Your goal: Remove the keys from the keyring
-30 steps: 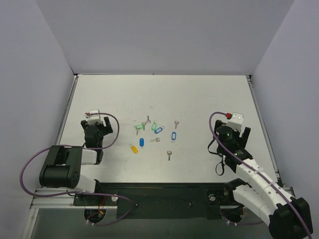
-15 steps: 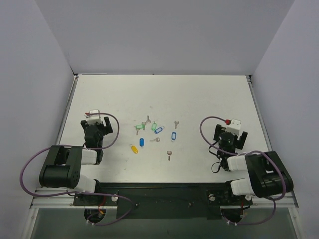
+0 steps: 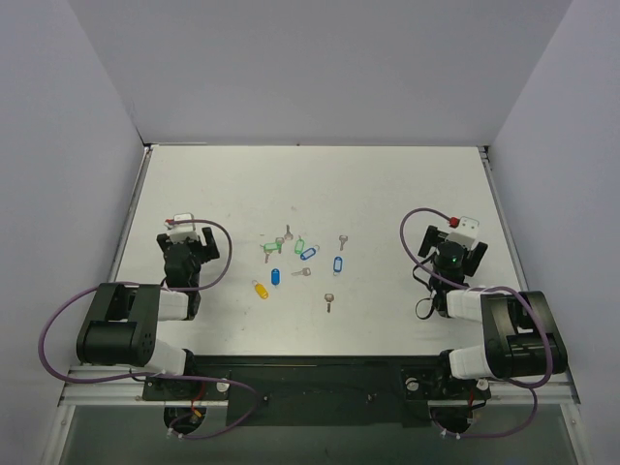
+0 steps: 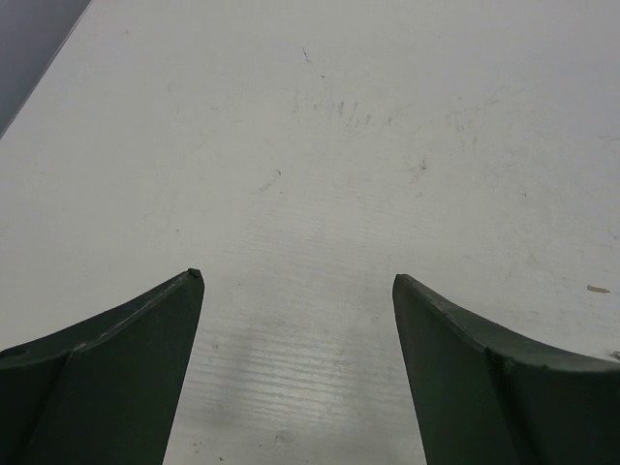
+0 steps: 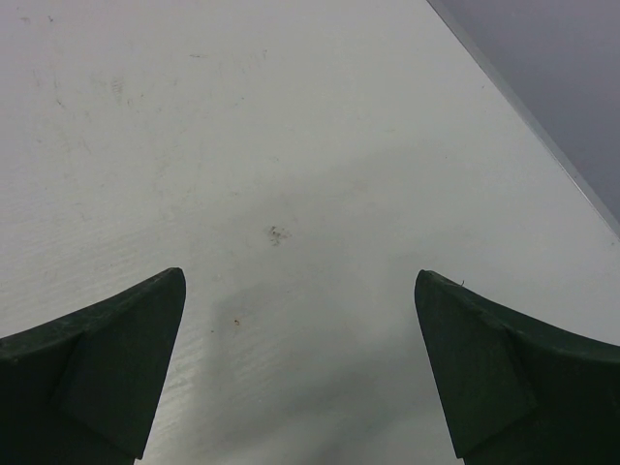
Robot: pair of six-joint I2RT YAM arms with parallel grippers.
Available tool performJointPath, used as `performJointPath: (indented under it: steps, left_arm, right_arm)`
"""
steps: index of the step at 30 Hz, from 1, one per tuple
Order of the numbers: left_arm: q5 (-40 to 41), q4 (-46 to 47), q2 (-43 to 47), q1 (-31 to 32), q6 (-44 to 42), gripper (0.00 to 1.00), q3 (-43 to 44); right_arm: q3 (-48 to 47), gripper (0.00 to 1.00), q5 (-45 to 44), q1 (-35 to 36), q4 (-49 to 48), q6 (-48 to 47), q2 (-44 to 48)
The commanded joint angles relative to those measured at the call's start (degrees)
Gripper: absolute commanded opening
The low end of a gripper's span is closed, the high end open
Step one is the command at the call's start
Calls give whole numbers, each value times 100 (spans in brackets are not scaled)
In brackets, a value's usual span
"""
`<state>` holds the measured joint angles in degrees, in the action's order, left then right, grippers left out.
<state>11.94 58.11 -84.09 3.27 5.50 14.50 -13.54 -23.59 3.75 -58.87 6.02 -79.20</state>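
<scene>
Your target lies near the middle of the table (image 3: 407, 184). The keyring (image 3: 338, 263), with its light-blue tag, runs lengthwise away from the bases, and the key (image 3: 342, 241) is just past its far end. It's too small to tell whether they're linked. It lies to the left of the right gripper (image 5: 300, 276), the nearer one, while the left gripper (image 4: 295, 281) sits farther off. Both arms are folded low at the sides, fingers spread wide and holding nothing.
</scene>
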Motion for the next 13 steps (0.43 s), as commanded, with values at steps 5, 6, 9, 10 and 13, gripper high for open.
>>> performJointPath:
  steps: [5,6,9,10,13]
  left_arm:
    - [-34,394,16,7,-14,89,44]
    - [-34,386,16,7,-14,89,44]
    - [-34,394,16,7,-14,89,44]
    - [-34,394,16,7,-14,89,44]
    - [-34,394,16,7,-14,90,44]
  right_arm:
    - [-79,100,92,-14,-89,127,80]
    - [-87,100,92,-14,-89,127,89]
    - [-131,100,206,-58,-2,154,80]
    - [-140,100,250,-85,7,171,80]
    - [-114,100,259,-85,-28,154,106]
